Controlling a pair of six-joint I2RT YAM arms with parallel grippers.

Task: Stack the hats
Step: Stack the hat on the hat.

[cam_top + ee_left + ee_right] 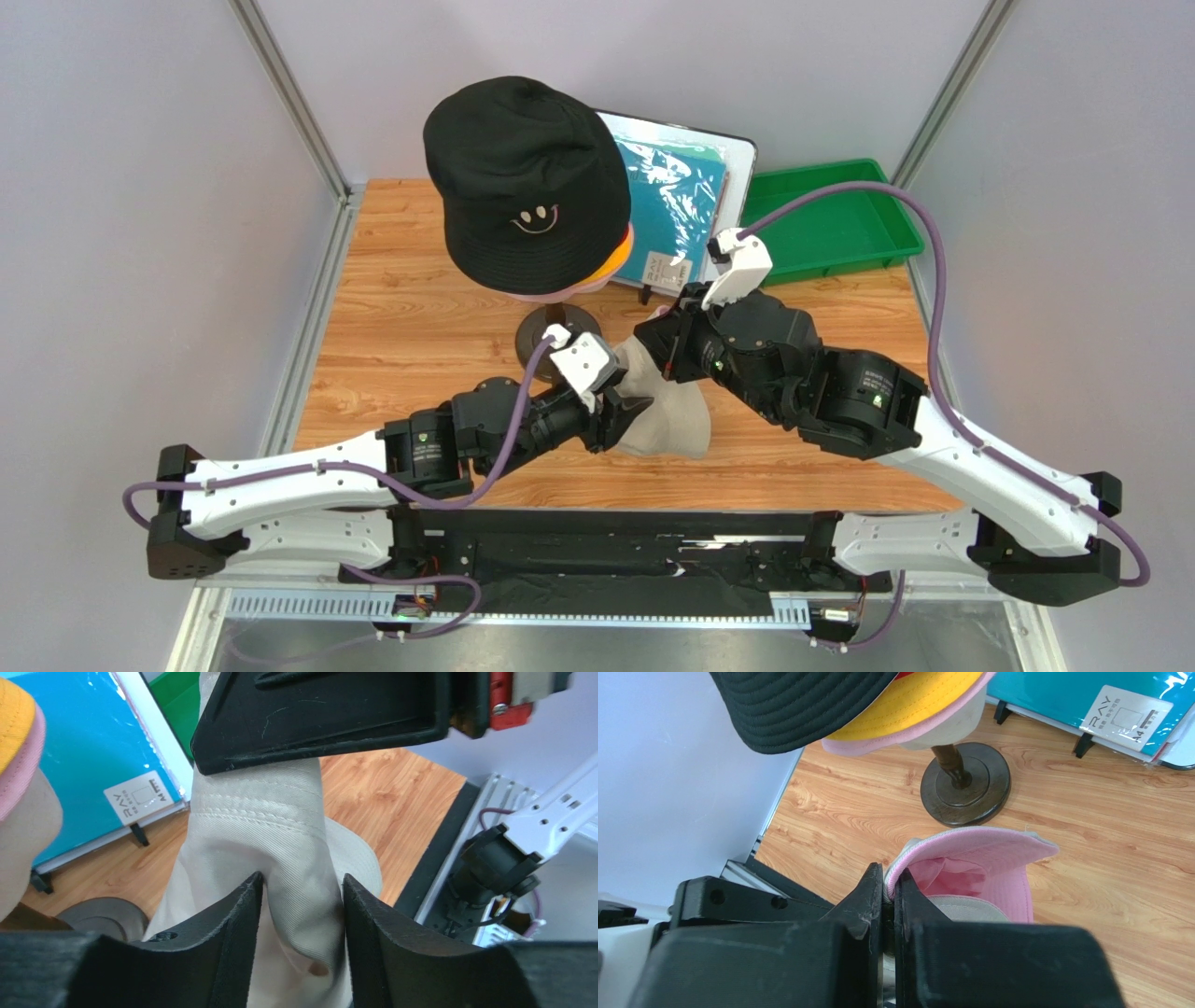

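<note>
A black hat (pixel 526 182) tops the stack on the mannequin head, with an orange-yellow brim (pixel 906 707) and a pink brim (pixel 878 742) showing under it. A beige hat (pixel 671 413) with pink lining (pixel 990 861) hangs between both arms above the table. My right gripper (pixel 889 875) is shut on its brim edge. My left gripper (pixel 302 882) has a fold of the beige cloth (pixel 260 833) filling the gap, both fingers touching it. The right gripper's black body (pixel 316 714) holds the cloth just above.
The mannequin's dark round base (pixel 966 784) stands on the wooden table just behind the hanging hat. A teal sheet in a white frame (pixel 673 182) leans at the back, and a green tray (pixel 828 224) lies at the back right. Metal frame posts (pixel 295 105) border the table.
</note>
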